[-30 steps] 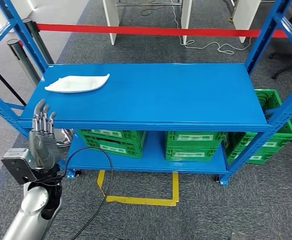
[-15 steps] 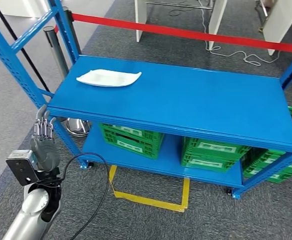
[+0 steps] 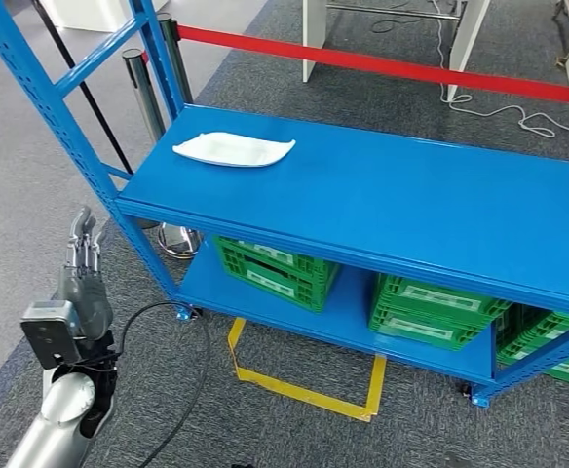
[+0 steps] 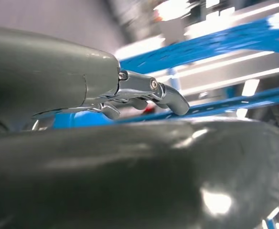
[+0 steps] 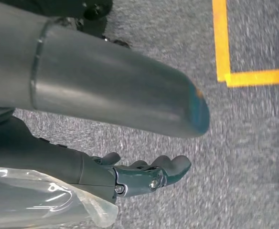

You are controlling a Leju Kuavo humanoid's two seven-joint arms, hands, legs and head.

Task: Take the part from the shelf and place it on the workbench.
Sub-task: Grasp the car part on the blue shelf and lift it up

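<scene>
The part point(image 3: 234, 149), a flat white elongated piece, lies on the far-left end of the blue shelf's top board point(image 3: 414, 210). My left hand point(image 3: 83, 278) is raised in front of the shelf's left post, below and left of the part and well apart from it, fingers point(image 4: 150, 90) straight and holding nothing. My right hand point(image 5: 131, 174) hangs over grey carpet, thumb and fingers stretched out with nothing between them. A clear glossy film point(image 5: 40, 202) lies along the side of the fingers away from the thumb.
Blue uprights point(image 3: 68, 127) frame the shelf's left end. Green crates point(image 3: 278, 268) fill the lower board. A chrome barrier post point(image 3: 171, 68) and red tape point(image 3: 385, 66) stand behind. Yellow floor tape point(image 3: 304, 390) and a black cable point(image 3: 193, 370) lie on the carpet.
The whole picture has shifted: the camera has turned left and the shelf now sits further right. My left hand stays raised and holds nothing, as before.
</scene>
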